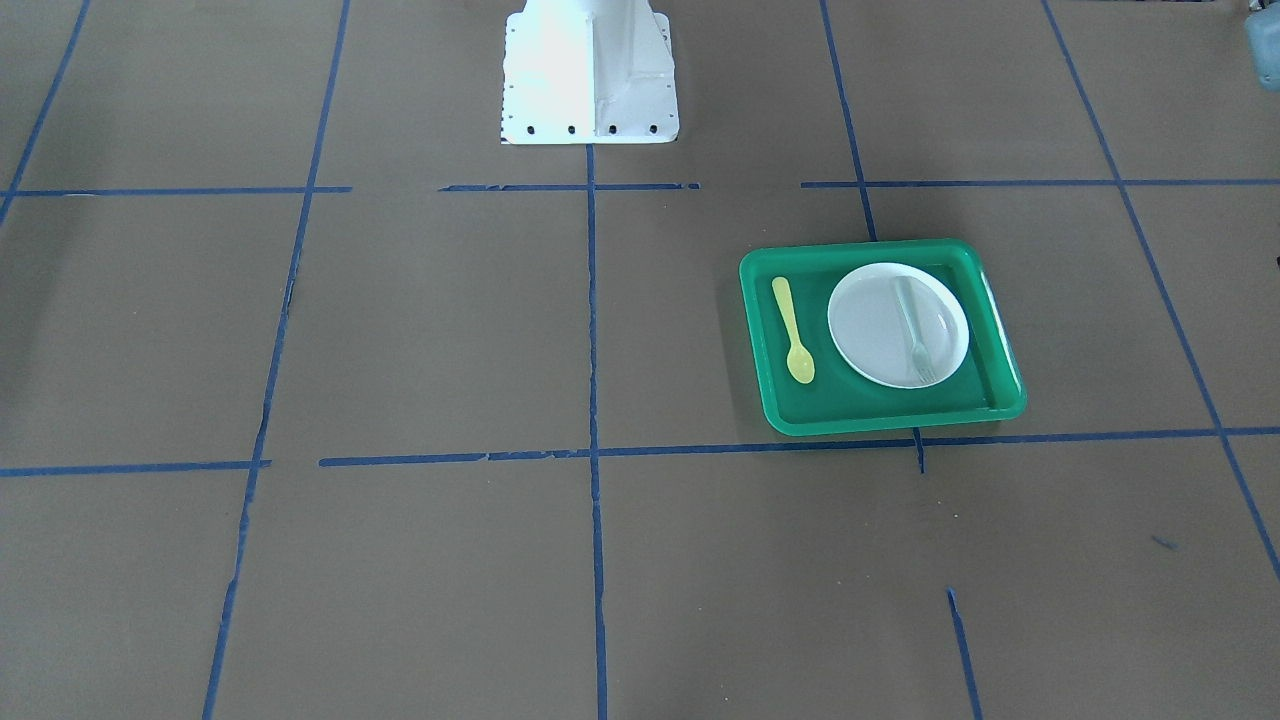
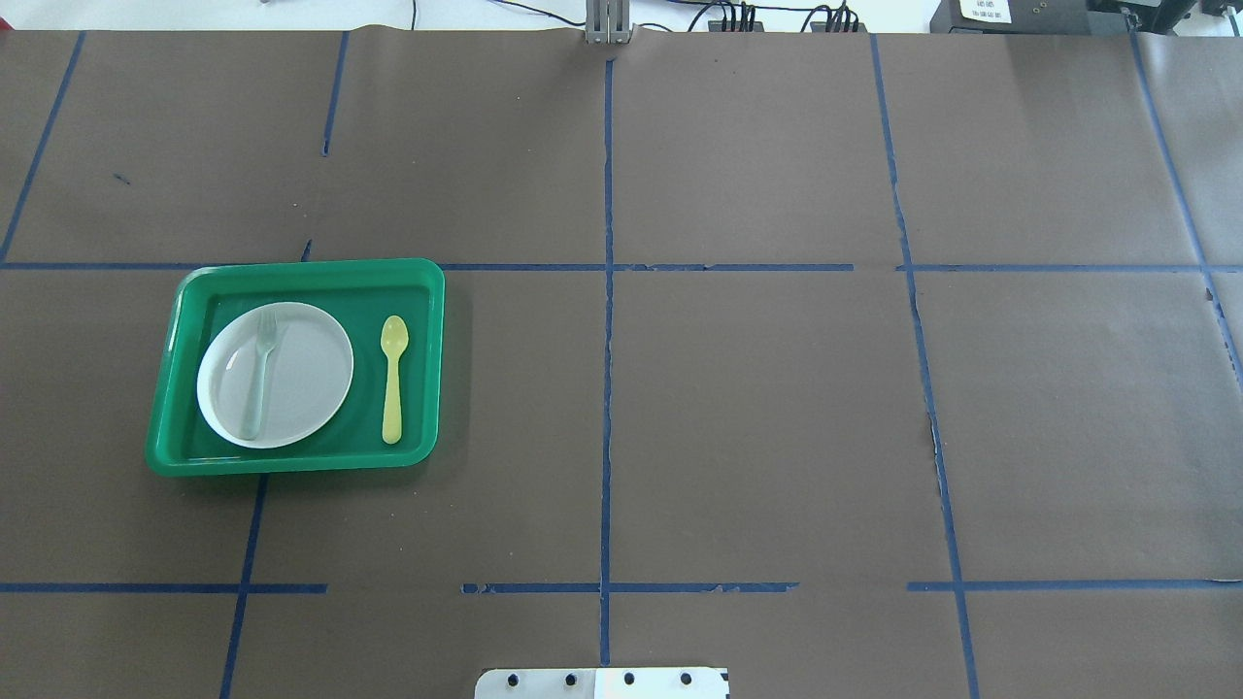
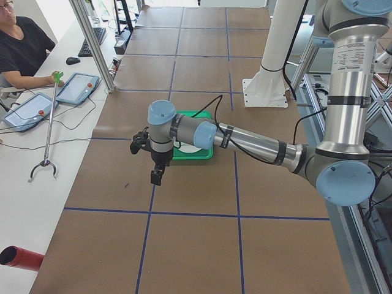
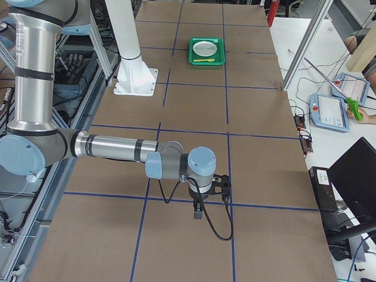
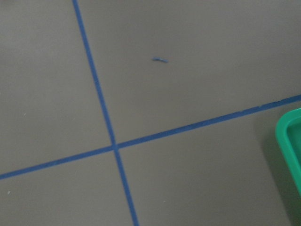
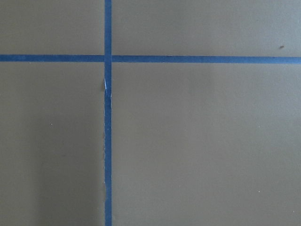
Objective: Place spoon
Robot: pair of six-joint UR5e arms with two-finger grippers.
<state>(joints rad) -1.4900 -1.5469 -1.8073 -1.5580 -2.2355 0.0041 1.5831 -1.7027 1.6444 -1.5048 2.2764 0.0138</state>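
Observation:
The yellow spoon (image 1: 793, 330) lies flat on the floor of the green tray (image 1: 850, 405), beside a white plate (image 1: 875, 335), with its bowl pointing away from the robot. It also shows in the overhead view (image 2: 392, 379) and, small, in the exterior right view (image 4: 205, 59). My left gripper (image 3: 157, 177) hangs above the table just beyond the tray's outer side and shows only in the exterior left view, so I cannot tell whether it is open. My right gripper (image 4: 198, 210) hangs far from the tray and shows only in the exterior right view, so I cannot tell its state either.
A pale grey-green fork (image 2: 260, 374) lies on the plate (image 2: 306, 379) in the tray (image 2: 418, 291). The left wrist view catches a tray corner (image 5: 291, 146). The robot's white base (image 1: 588, 75) stands at the table's robot side. Blue tape lines cross the brown table.

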